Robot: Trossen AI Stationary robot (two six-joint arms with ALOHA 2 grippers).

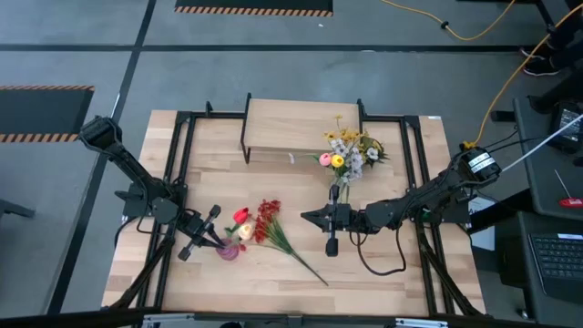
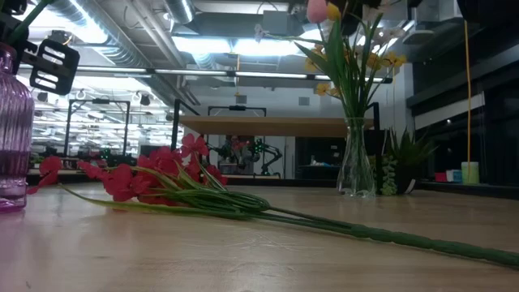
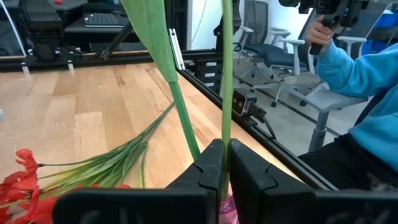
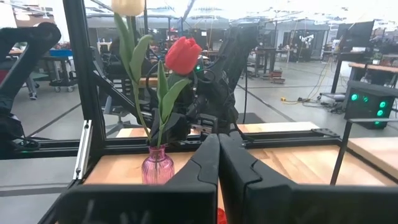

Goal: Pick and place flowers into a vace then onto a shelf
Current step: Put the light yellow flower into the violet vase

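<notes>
A small pink vase (image 4: 157,168) stands at the near left of the table (image 1: 392,273) with a red tulip (image 4: 183,55) and a cream tulip (image 4: 129,6) upright in it. My left gripper (image 3: 225,149) is beside it, shut on one of the two green stalks. A red berry spray (image 1: 269,223) lies flat on the table to the vase's right. My right gripper (image 1: 305,217) hovers shut and level at mid-table, holding nothing. Behind it a clear vase (image 2: 355,162) of pink, yellow and white flowers (image 1: 351,150) stands before the shelf (image 1: 301,128). My left gripper pinches a straight green stalk (image 3: 225,134) between its two fingers, just above the pink vase's mouth (image 3: 227,213). The fingers come about level from the table's left side and lie across the stalk. The stalk stands upright with its lower end in the vase.
Black frame rails (image 1: 182,182) run along the table's left and right sides. A person in a blue sleeve (image 3: 354,68) sits beyond the table's near edge. Bare wood lies near the front right.
</notes>
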